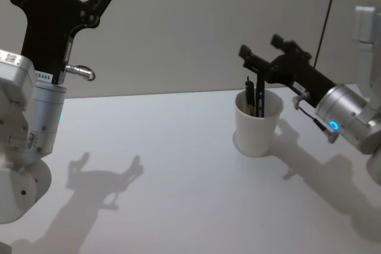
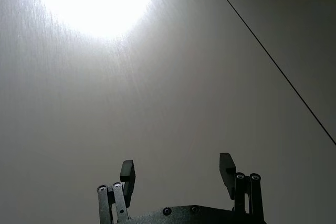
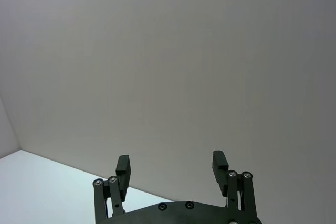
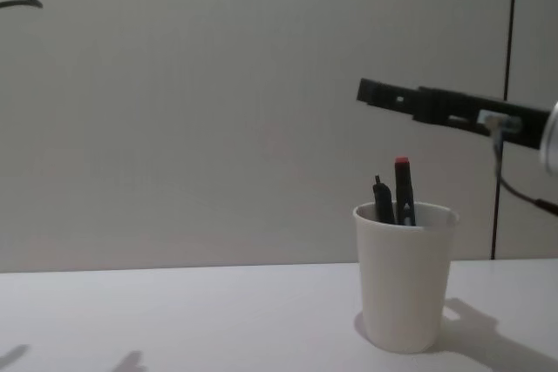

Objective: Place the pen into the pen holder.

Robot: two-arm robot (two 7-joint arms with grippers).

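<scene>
Pens stand in pen holder [image 1: 257, 123] on white table [image 1: 166, 171]; right gripper [image 1: 261, 52] spread above, left gripper [image 2: 177, 174] apparently spread too

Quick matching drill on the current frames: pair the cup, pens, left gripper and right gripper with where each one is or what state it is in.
Things:
1. cup
2. pens
3. left gripper
4. right gripper

States:
A. standing in the cup, tips above the rim
B. raised at the robot's left, jaws open, holding nothing
C. upright on the table, at the robot's right
D. level above the cup, jaws open, holding nothing

Pairs: 1-C, 2-A, 3-B, 4-D
</scene>
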